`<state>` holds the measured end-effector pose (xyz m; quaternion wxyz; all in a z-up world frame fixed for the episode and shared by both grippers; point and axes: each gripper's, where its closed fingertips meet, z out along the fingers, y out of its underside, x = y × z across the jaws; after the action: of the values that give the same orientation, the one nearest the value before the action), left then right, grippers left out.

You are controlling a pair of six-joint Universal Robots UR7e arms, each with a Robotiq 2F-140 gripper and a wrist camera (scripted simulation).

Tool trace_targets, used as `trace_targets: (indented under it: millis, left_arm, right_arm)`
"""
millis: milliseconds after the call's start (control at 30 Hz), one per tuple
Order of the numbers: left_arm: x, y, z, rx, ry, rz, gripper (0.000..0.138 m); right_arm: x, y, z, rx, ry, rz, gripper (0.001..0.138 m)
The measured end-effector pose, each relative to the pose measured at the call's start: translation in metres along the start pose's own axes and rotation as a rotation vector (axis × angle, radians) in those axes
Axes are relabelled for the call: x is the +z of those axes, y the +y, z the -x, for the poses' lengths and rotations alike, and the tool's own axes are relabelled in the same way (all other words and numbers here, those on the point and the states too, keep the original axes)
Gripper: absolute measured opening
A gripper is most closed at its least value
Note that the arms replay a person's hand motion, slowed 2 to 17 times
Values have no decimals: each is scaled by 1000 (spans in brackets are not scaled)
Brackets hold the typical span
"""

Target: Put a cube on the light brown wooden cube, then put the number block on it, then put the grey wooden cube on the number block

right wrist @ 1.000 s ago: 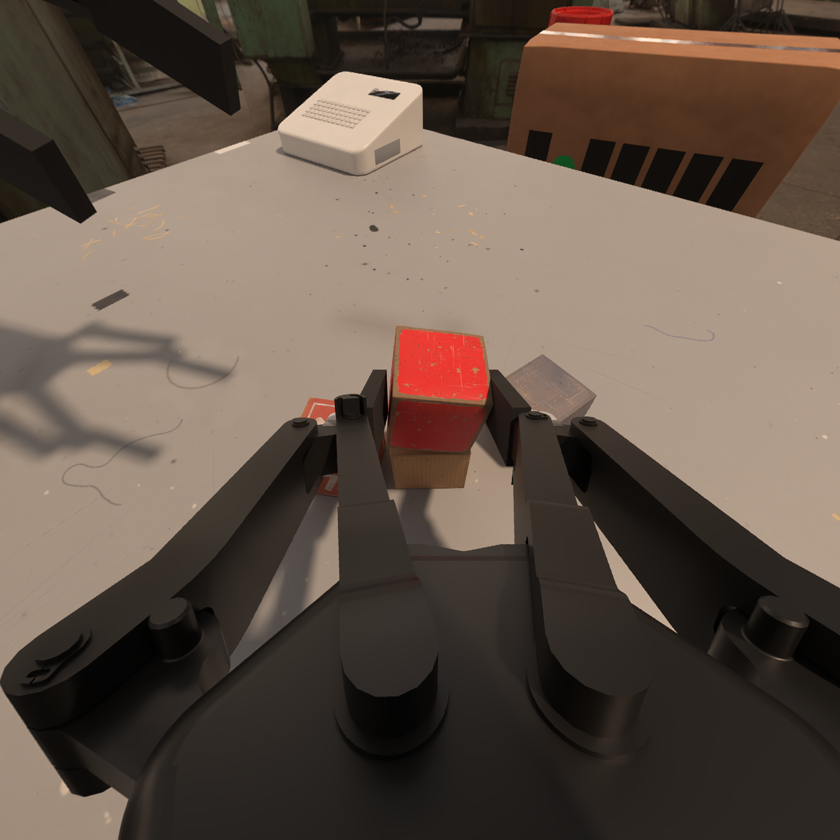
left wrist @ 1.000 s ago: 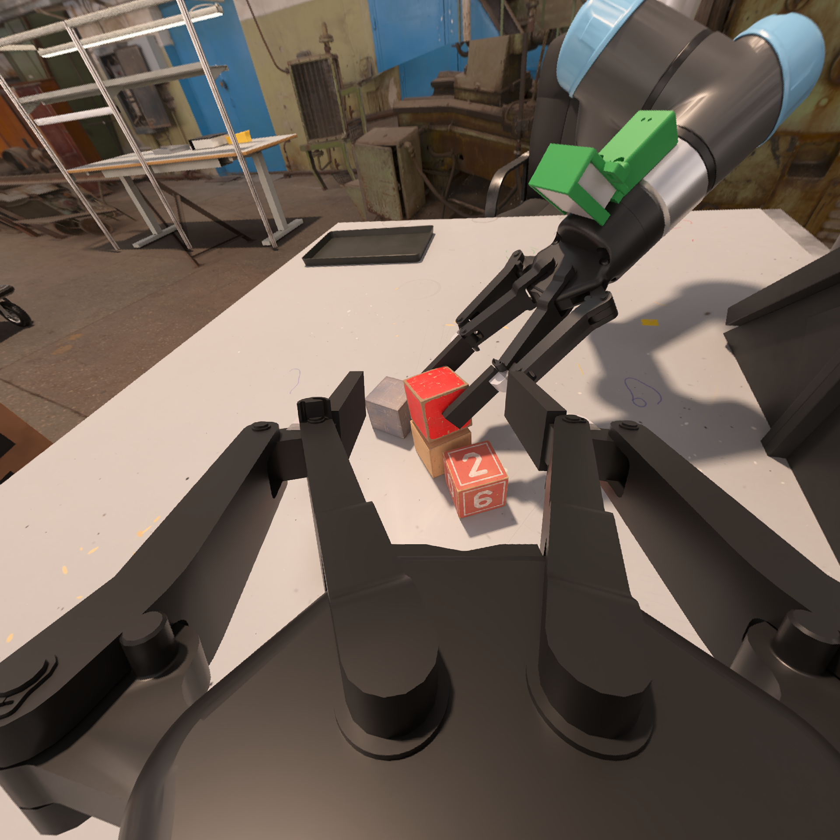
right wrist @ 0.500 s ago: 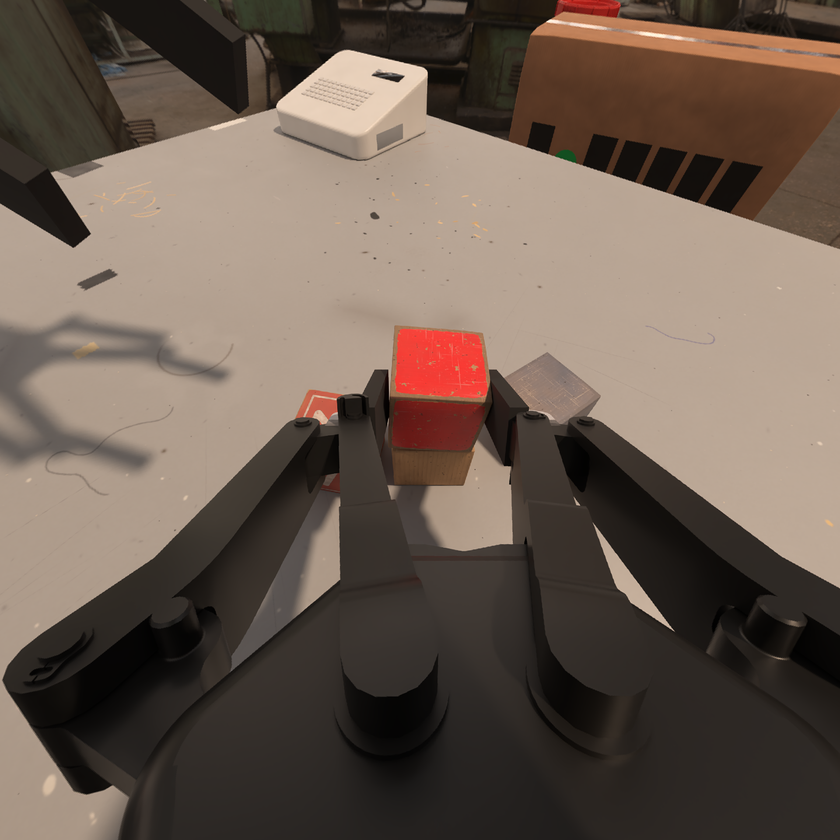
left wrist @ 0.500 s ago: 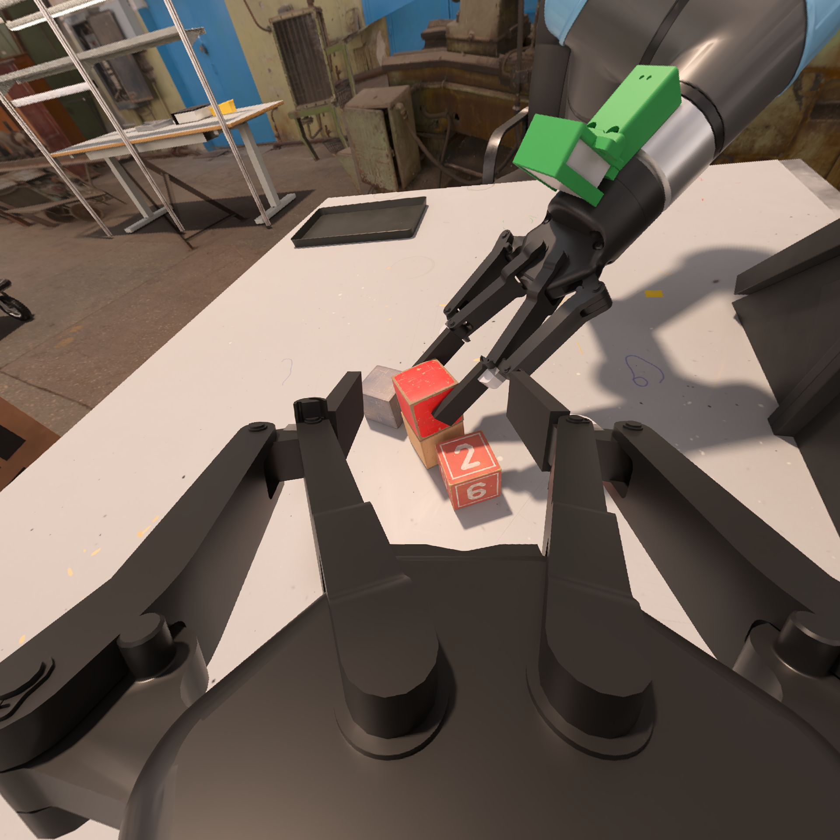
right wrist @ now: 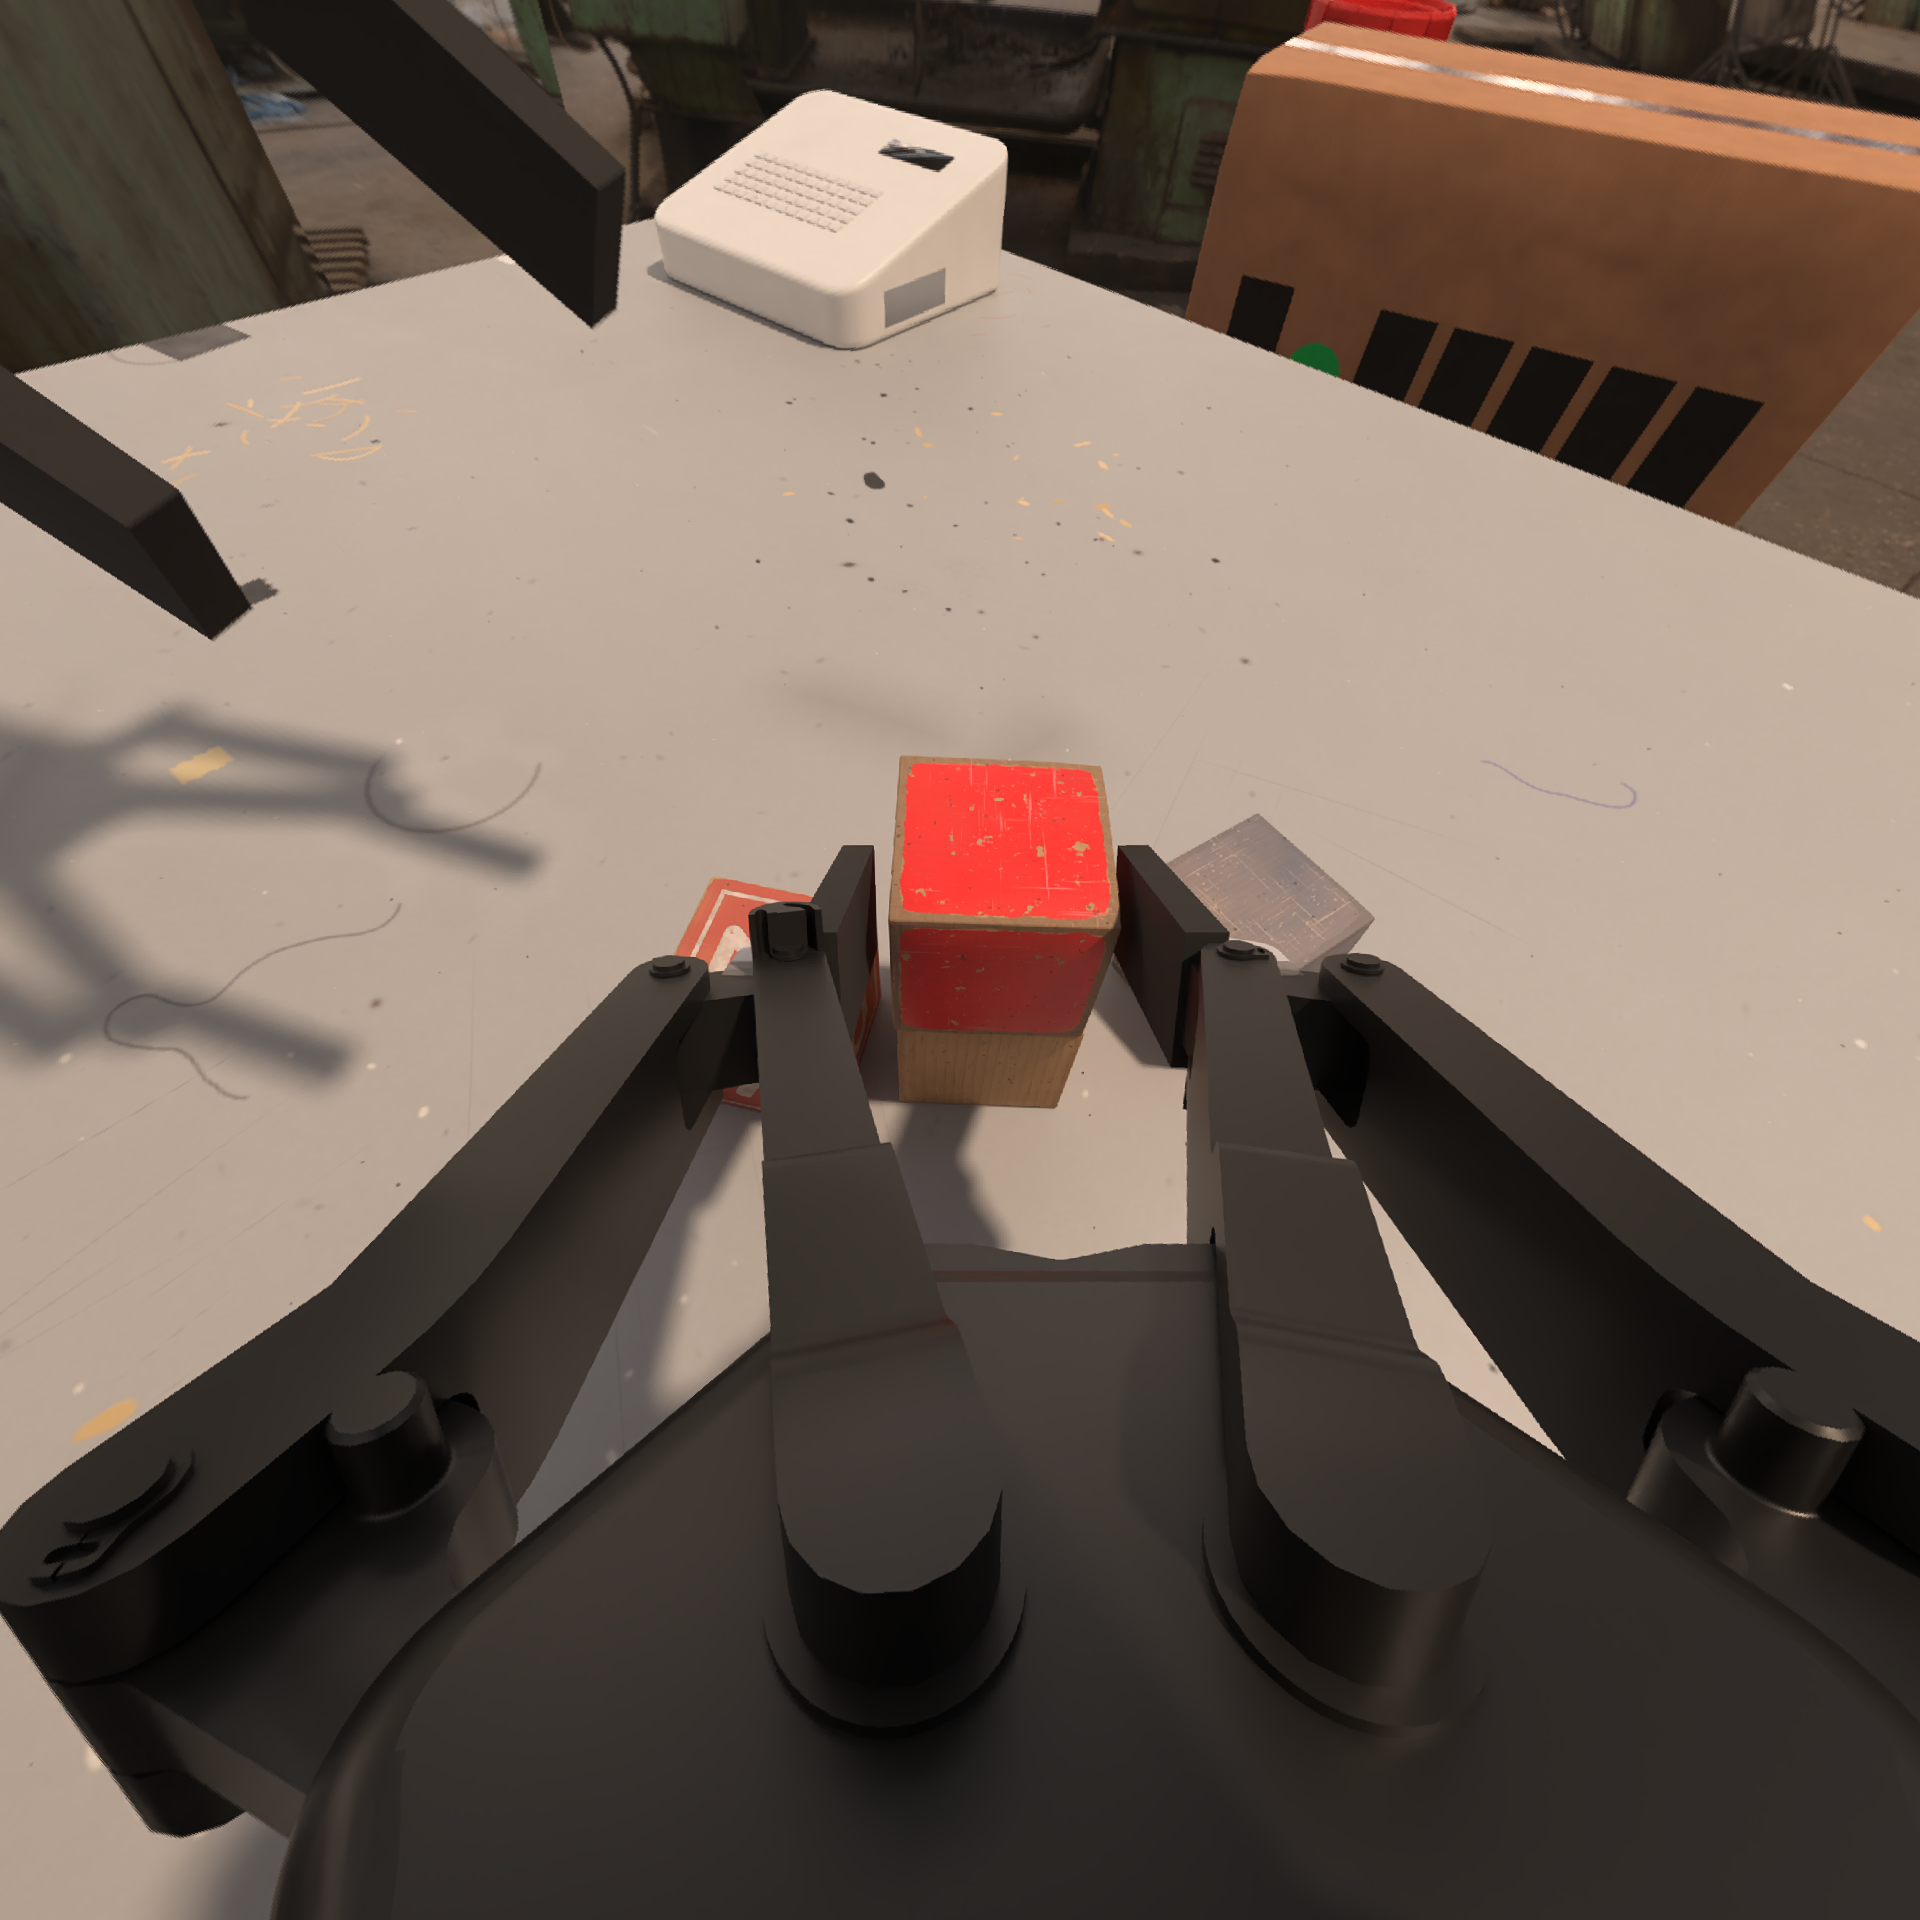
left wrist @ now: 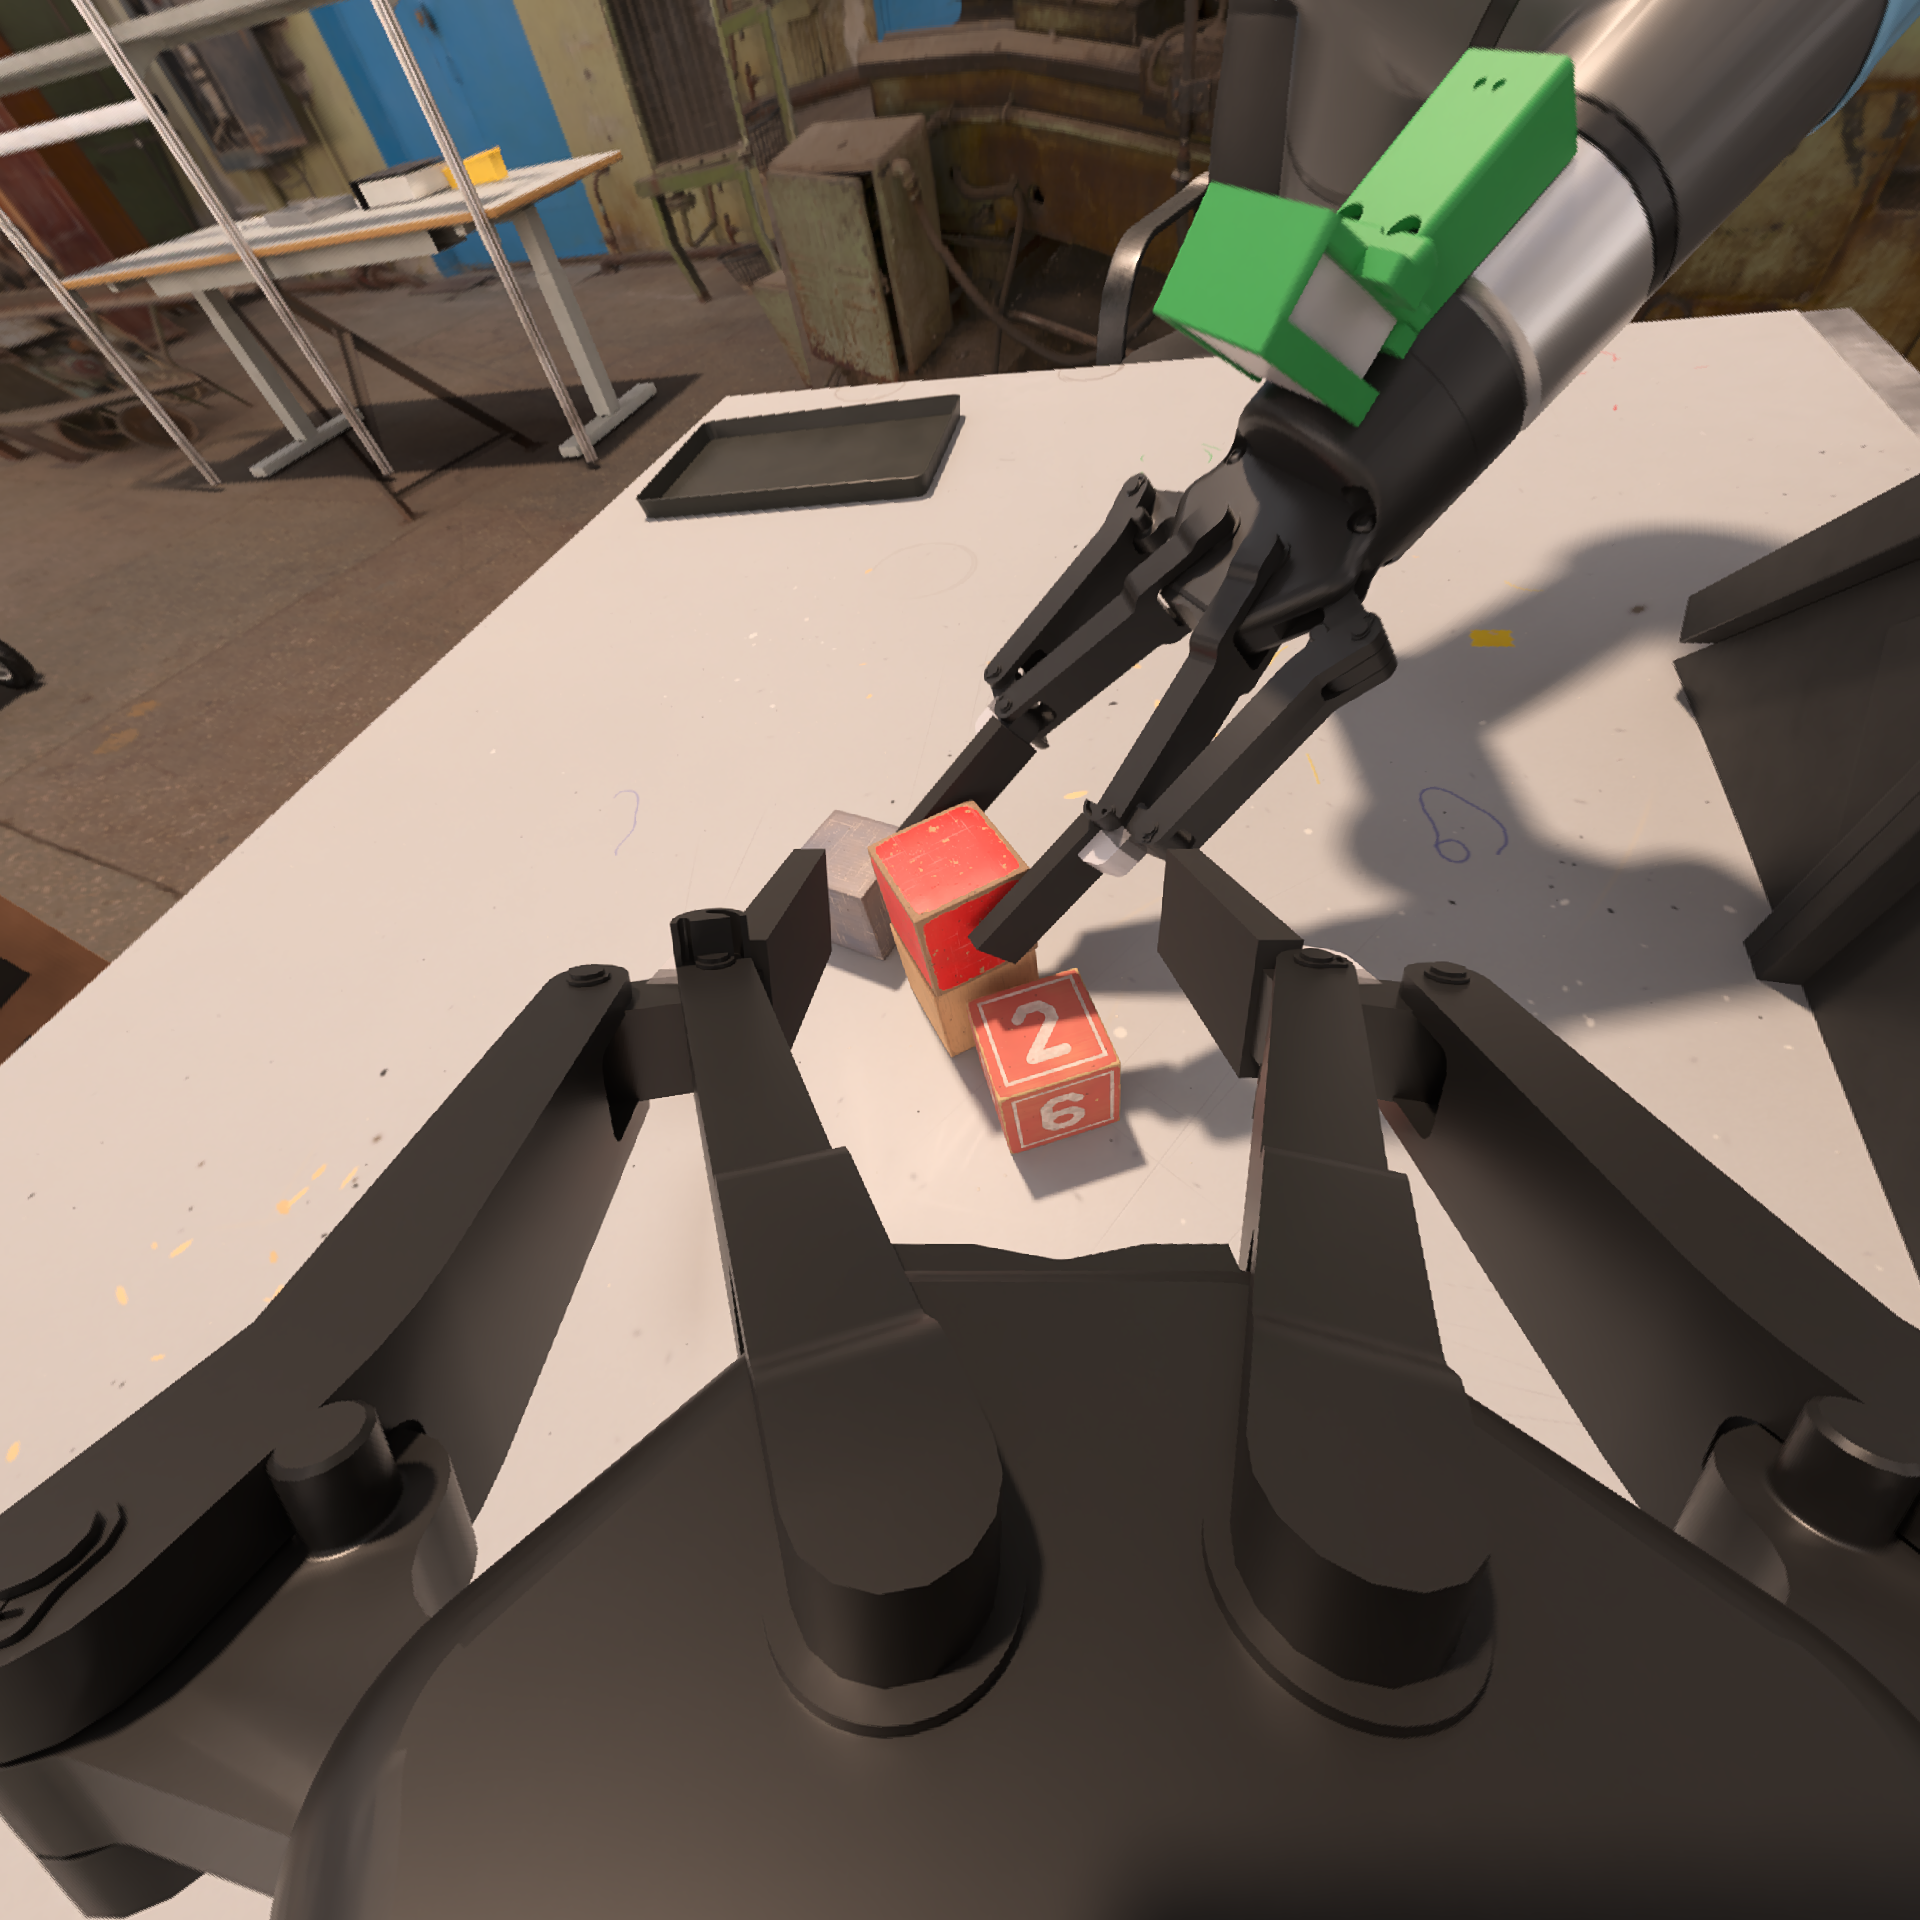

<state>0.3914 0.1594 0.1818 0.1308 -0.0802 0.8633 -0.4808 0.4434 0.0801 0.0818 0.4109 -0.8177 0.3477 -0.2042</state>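
Red cube [right wrist: 1000, 891] sits on light brown wooden cube [right wrist: 987, 1062] w/ right end effector [right wrist: 995, 935] fingers just apart either side, so a skewed retreat could drag it off; number block [left wrist: 1047, 1058] touches stack base, left end effector [left wrist: 992, 961] wide apart above.

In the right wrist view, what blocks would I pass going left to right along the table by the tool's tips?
Number block → red cube stacked on the light brown wooden cube → grey wooden cube.
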Motion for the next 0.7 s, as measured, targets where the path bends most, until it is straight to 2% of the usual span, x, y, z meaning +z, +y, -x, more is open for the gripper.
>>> trace_targets:
  millis: [300,567,700]
  left_arm:
    - [10,10,-2,-61,-26,61,79]
    - [24,19,-10,-195,-44,111,72]
    - [31,21,-17,-235,-36,125,72]
  right_arm:
    - [-16,-14,-5,-41,-27,-47,66]
    - [-38,-25,-14,-100,-62,-79,69]
    - [-49,-30,-19,-129,-90,-95,69]
